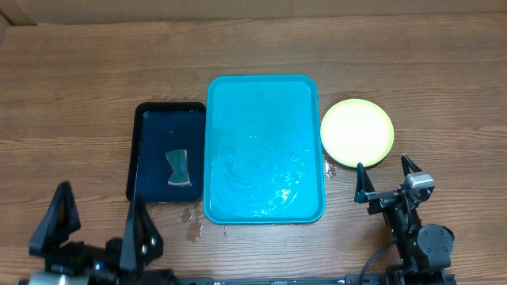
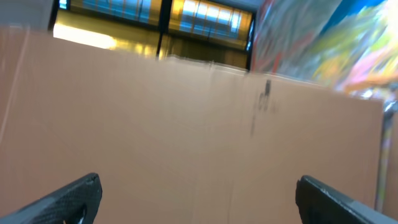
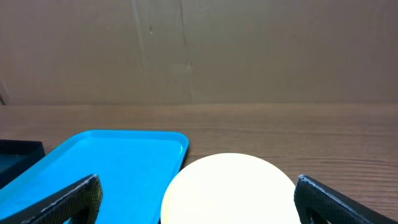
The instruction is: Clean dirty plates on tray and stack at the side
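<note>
The tray (image 1: 264,150) is found bare, the plates (image 1: 356,131) seemingly stacked just right of it — left gripper (image 1: 100,191) and right gripper (image 1: 383,163) are held spread.

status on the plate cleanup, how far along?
Done, apparently: the tray is bare and wet, and the plates sit right of it, a yellow-green one on top; how many lie beneath can't be told. In hand: nothing, left gripper and right gripper both open and empty at the near edge. Left: probably nothing.
</note>
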Controlling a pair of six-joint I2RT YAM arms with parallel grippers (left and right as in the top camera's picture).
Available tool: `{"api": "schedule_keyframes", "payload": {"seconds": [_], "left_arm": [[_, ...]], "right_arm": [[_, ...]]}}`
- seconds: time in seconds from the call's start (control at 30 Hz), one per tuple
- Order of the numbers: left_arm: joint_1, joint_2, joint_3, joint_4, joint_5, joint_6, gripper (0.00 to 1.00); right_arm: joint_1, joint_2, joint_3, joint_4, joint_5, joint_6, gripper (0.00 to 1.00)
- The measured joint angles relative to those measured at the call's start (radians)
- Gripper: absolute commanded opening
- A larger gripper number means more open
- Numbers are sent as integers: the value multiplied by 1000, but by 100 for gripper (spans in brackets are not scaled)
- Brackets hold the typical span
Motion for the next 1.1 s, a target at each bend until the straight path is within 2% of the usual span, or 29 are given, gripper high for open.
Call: {"api": "schedule_keyframes", "payload": {"seconds": [0.23, 0.47, 0.63, 0.87, 1.1], "left_arm": [[0, -66, -53, 105, 24, 0, 100], [0, -66, -111, 122, 25, 6, 100], [0, -66, -254, 202, 39, 8, 100], [0, -66, -492, 426, 44, 8, 100], [0, -66, -640, 462, 47, -4, 100]], "right_arm": [[0, 0, 0, 0, 1, 0, 100], [0, 0, 0, 0, 0, 0, 100], [0, 0, 0, 0, 0, 0, 100], [0, 0, 0, 0, 0, 0, 100], [0, 0, 0, 0, 0, 0, 100]]}}
